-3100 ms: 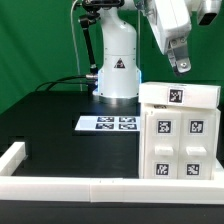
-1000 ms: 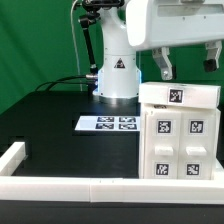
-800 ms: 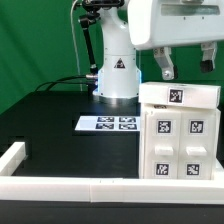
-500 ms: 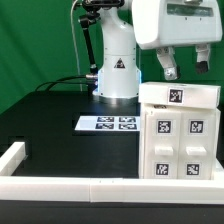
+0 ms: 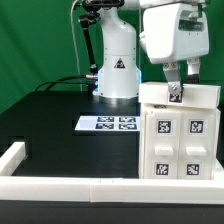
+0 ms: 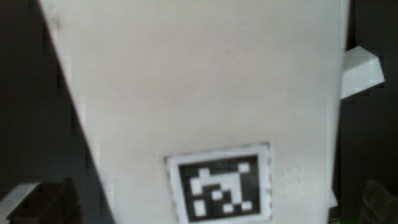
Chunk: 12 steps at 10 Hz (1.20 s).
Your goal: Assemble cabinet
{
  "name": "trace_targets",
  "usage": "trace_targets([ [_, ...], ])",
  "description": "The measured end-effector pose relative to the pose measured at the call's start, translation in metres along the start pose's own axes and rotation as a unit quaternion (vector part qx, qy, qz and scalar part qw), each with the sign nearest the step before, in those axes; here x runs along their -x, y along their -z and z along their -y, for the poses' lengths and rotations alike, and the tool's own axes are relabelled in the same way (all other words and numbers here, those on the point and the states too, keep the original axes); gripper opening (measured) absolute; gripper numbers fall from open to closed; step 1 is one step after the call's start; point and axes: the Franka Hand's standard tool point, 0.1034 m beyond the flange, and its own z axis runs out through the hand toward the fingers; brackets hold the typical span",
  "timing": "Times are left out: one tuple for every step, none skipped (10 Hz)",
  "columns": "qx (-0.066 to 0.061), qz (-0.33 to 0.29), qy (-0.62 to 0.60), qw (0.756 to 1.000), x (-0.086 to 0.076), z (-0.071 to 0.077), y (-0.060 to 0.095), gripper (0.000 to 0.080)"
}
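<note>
The gripper [image 5: 179, 88] has swung round and dropped onto the top of the cabinet [image 5: 178, 135], which stands at the table's front right corner. Fingers spread, holding nothing; a grasp looks imminent.

Robotics lab test cell. A white robot arm base [image 5: 116, 70] with a black triangular warning label stands on a matte black tabletop [image 5: 55, 115] in front of a plain green backdrop curtain [image 5: 35, 40]. Just in front of that base lies the flat white marker board [image 5: 108, 124]; a long low white border rail [image 5: 60, 184] edges the tabletop nearest the camera.
</note>
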Motion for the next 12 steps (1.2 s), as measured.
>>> trace_targets([
  [-0.005,0.003,-0.002,1.000,0.0028,-0.0002,-0.0045,0.0797],
  [-0.011,0.007,-0.003,1.000,0.0048,0.0007,-0.0091,0.0797],
  [-0.013,0.007,-0.004,1.000,0.0055,0.0008,-0.0114,0.0797],
  [-0.012,0.007,-0.004,1.000,0.0052,0.0004,-0.0107,0.0788],
  [-0.012,0.007,-0.014,1.000,0.0054,0.0002,-0.0106,0.0632],
  [-0.012,0.007,-0.024,1.000,0.0059,0.0000,-0.0109,0.0632],
  [-0.012,0.008,-0.024,1.000,0.0071,-0.0006,-0.0111,0.0548],
  [-0.012,0.008,-0.025,1.000,0.0075,-0.0007,-0.0112,0.0548],
  [-0.011,0.008,-0.071,0.997,0.0075,-0.0007,-0.0112,0.0548],
  [-0.009,0.007,-0.120,0.993,0.0073,-0.0008,-0.0110,0.0548],
  [-0.002,0.002,-0.172,0.985,0.0079,-0.0003,-0.0109,0.0548],
  [0.004,-0.005,-0.227,0.974,0.0094,0.0009,-0.0115,0.0548],
])
